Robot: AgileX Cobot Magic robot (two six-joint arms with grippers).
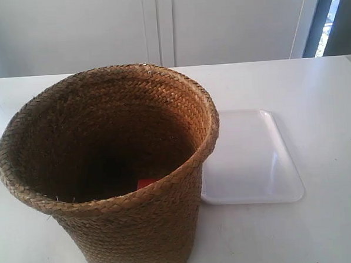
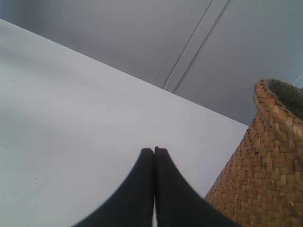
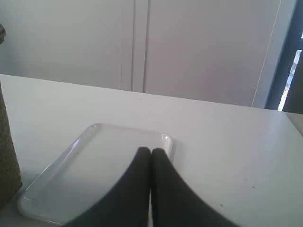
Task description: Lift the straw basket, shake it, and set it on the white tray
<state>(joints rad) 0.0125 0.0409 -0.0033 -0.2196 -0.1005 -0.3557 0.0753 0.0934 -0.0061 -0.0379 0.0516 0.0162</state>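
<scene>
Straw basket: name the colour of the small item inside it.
The small item is red; the exterior view shows it best.

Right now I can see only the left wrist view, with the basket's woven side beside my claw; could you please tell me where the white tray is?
Observer: In the exterior view the white tray lies flat on the table, close beside the straw basket, on that view's right.
Operator: Thank you. Is anything inside the basket?
Observer: Yes, a small red thing shows deep in its dark inside; I cannot tell what it is.
Operator: And the other arm, please?
Observer: The right claw is shut and holds nothing, with the tray ahead of it.
</scene>
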